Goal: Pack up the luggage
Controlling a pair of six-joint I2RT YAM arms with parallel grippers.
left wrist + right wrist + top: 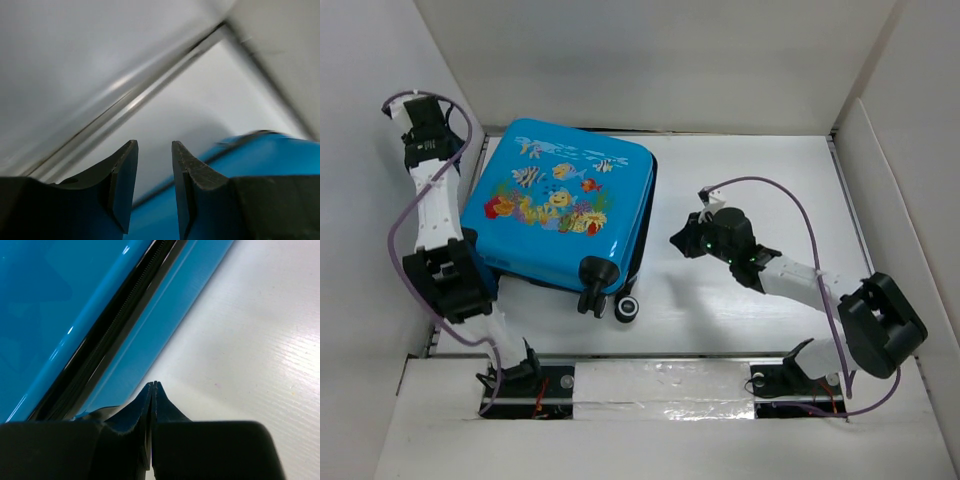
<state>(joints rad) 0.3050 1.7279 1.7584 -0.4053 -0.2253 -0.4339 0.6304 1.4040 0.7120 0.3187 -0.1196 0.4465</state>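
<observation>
One closed luggage (pixel 560 205), interior hidden.

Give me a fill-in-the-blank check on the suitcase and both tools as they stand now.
1. The luggage lies flat on the table, zipped ____.
2. Its fish print faces ____.
3. The right tool, empty beside the zipper seam, is ____.
4. The left tool, with a gap showing between its fingers and nothing in it, is ____.

Missing words: closed; up; shut; open.
</observation>
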